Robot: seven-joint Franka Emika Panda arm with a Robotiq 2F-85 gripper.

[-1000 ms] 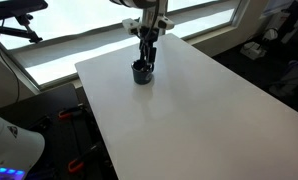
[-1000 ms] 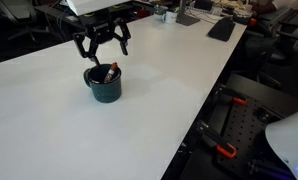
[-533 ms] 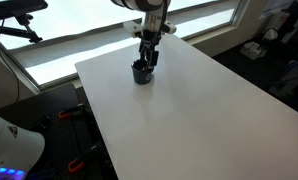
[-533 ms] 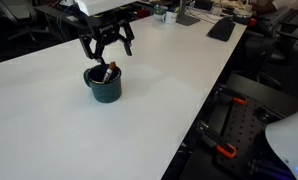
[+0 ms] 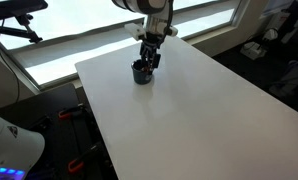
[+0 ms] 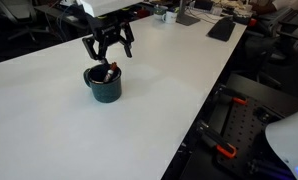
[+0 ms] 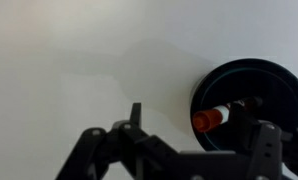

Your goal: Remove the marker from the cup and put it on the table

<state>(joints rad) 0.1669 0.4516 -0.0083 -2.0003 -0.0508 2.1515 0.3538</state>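
Observation:
The dark cup stands on the white table near its far end. The marker leans inside it, its reddish end poking above the rim. My gripper hangs just above the cup, open, its black fingers spread to either side of the marker's top. In the wrist view the cup sits at the right and the marker's orange-red end lies between the fingers of the gripper, which hold nothing.
A bright window ledge runs behind the table's far edge. Dark desk items lie at the table's far corner. Beside the table, black gear with red clamps sits on a raised stand. A white rounded body stands at a lower corner.
The gripper has come down closer to the cup's rim and shifted slightly sideways over the marker. Cup and marker have not moved.

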